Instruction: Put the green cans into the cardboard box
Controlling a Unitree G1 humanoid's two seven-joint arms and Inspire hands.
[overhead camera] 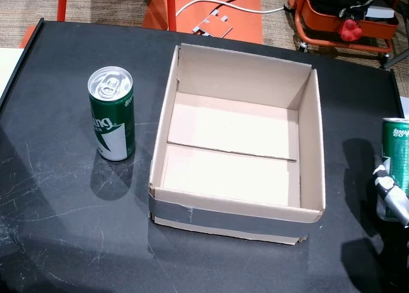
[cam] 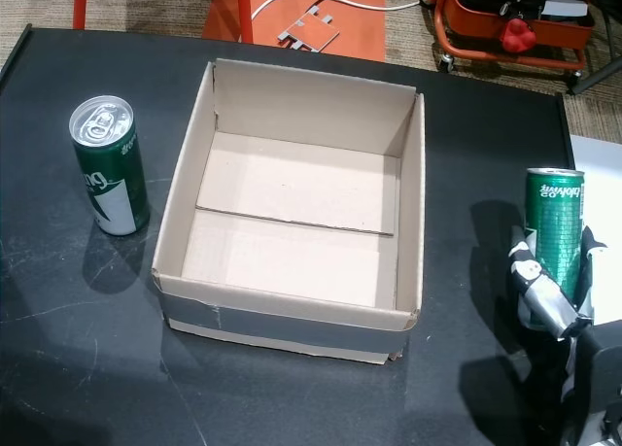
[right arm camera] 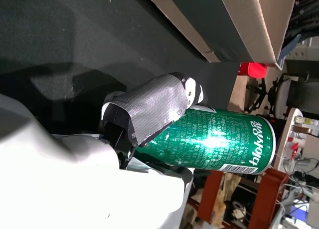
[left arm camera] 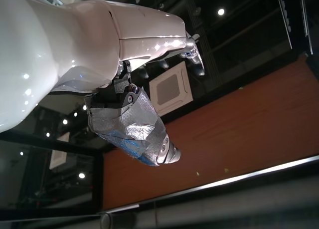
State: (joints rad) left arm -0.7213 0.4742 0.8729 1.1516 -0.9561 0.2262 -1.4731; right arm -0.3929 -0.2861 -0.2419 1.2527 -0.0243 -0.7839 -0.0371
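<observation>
Right wrist view shows one green can (right arm camera: 219, 139) wrapped by the right hand (right arm camera: 149, 114), tape-covered fingers (right arm camera: 154, 102) closed around its body; in a head view that held can (cam: 554, 234) is upright at the table's right side, just beside the cardboard box (cam: 292, 320) but outside it. Second green can (overhead camera: 113, 114) stands untouched left of the box, near its wall, not touching. Box interior is bare, so nothing delivered yet: both cans remain. Left hand (left arm camera: 134, 126) is off-table, a taped finger visible against ceiling, and the hand is spread wide. Black table (overhead camera: 64, 242) otherwise free around the box.
</observation>
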